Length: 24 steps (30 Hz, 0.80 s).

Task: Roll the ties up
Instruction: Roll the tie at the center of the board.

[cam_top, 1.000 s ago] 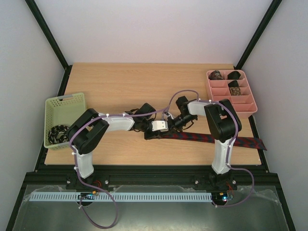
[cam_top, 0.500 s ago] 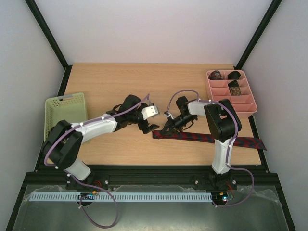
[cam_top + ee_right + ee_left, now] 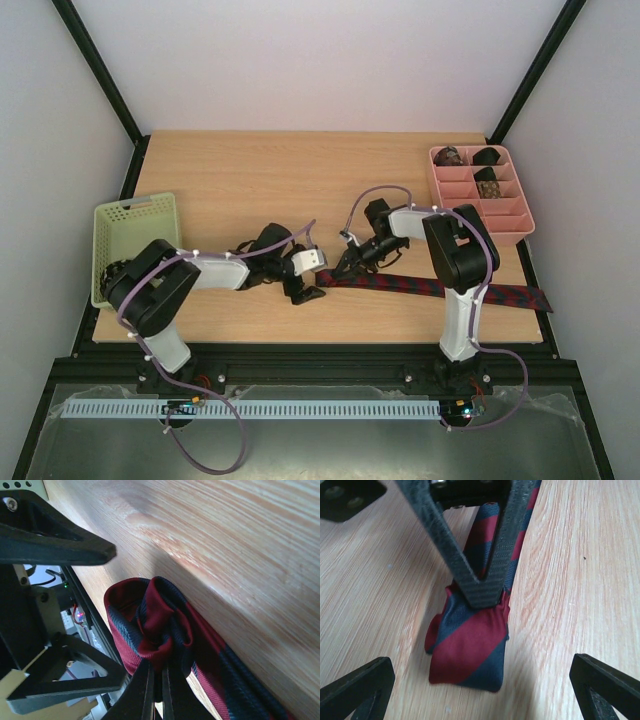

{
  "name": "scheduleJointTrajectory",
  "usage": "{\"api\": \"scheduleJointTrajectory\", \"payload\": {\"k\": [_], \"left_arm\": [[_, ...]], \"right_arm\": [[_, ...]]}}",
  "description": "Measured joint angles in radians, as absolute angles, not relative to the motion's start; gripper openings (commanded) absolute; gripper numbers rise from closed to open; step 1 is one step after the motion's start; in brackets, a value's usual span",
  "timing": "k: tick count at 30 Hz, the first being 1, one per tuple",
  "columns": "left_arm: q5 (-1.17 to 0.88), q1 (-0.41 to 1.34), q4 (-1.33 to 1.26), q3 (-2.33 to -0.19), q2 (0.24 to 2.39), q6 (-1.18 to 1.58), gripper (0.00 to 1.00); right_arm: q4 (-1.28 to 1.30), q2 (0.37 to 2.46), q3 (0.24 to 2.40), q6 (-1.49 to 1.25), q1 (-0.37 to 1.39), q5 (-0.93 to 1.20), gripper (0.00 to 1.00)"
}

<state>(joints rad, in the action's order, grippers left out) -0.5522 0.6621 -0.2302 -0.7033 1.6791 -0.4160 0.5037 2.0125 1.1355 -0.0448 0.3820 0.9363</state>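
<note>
Top external view: a light wood-grain desk (image 3: 230, 170) is enclosed by pale, bare walls (image 3: 320, 60), with black frame posts (image 3: 100, 70) running up at the desk's far corners. A dark red tie with navy stripes (image 3: 440, 288) is laid flat along the desk's near right part, its wide end reaching the desk's right edge. Its other end, near the desk's middle, is folded into a small loop and pinched by the closed right gripper (image 3: 348, 268), as both wrist views show. The left gripper (image 3: 305, 290) is lowered close to the desk's middle as well, its fingers spread wide and clear of the fold. A pink tray (image 3: 520, 225) is set at the desk's far right corner, with four rolled ties (image 3: 487, 187) in its far compartments. A pale green basket (image 3: 135, 215) is placed at the desk's left edge.
</note>
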Motion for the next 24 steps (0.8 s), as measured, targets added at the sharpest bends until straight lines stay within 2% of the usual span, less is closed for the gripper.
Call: {"api": "scheduleJointTrajectory", "payload": {"k": [8,12,13,19,22,24], "left_arm": [[-0.543,0.694,-0.327,-0.733,1.810,-0.500,0.98],[-0.542,0.702,-0.357,-0.765,1.851,-0.519,0.91],[-0.542,0.703,-0.362,-0.770,1.858,-0.521,0.87],[-0.550,0.719,-0.376,-0.780,1.876,-0.530,0.46],[-0.551,0.722,-0.381,-0.774,1.874,-0.530,0.33],[-0.550,0.724,-0.389,-0.756,1.863,-0.531,0.28]], "right_arm": [[0.507,2.031,1.143,-0.044,0.382,0.953,0.01],[0.509,2.032,1.147,-0.044,0.382,0.964,0.01],[0.510,2.032,1.147,-0.043,0.382,0.966,0.01],[0.514,2.032,1.147,-0.039,0.382,0.988,0.02],[0.528,2.032,1.147,-0.031,0.379,0.994,0.04],[0.540,2.031,1.147,-0.026,0.374,0.995,0.05]]}}
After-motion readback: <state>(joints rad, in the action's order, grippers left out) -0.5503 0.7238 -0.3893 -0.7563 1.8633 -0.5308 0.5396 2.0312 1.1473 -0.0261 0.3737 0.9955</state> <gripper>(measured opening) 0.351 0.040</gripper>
